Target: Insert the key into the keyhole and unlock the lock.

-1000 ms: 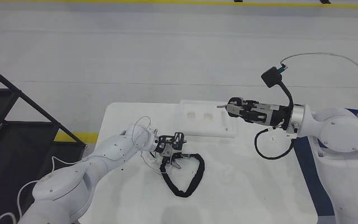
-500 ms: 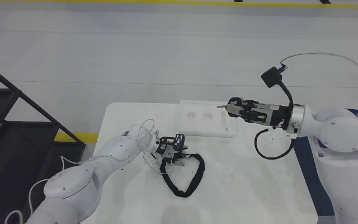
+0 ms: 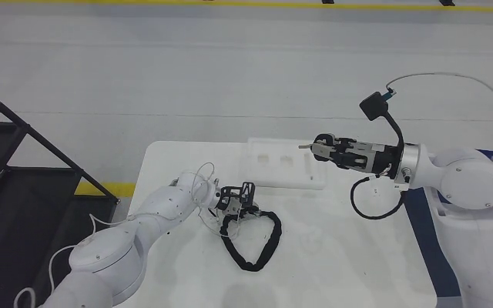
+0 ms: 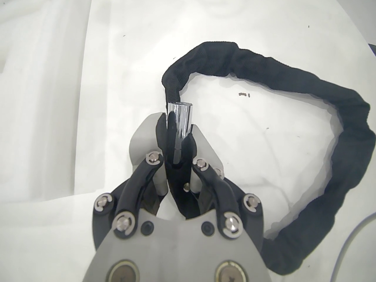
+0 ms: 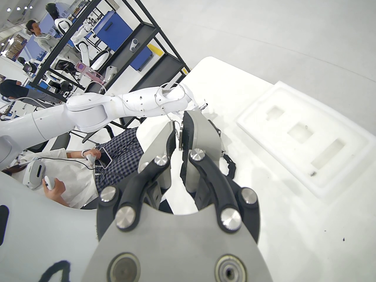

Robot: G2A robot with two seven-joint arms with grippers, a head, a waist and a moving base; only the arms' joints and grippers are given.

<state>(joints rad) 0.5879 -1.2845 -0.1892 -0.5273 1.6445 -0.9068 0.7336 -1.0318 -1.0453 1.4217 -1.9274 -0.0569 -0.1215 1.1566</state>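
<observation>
At the one worktop [image 3: 347, 254] are counted one black-sleeved chain lock [image 4: 352, 136], one foam tray [image 3: 296, 177] with three recesses, one key [image 3: 305, 145] and two end effectors: left end effector [image 4: 176, 132], right end effector [image 5: 178, 130].

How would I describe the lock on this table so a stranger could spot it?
Start at the white table, where a white foam tray sits toward the far edge. On the near side of the tray lies the lock, a loop in a black fabric sleeve whose shiny metal cylinder is pinched in the left gripper. It is black where tray and table are white.
</observation>
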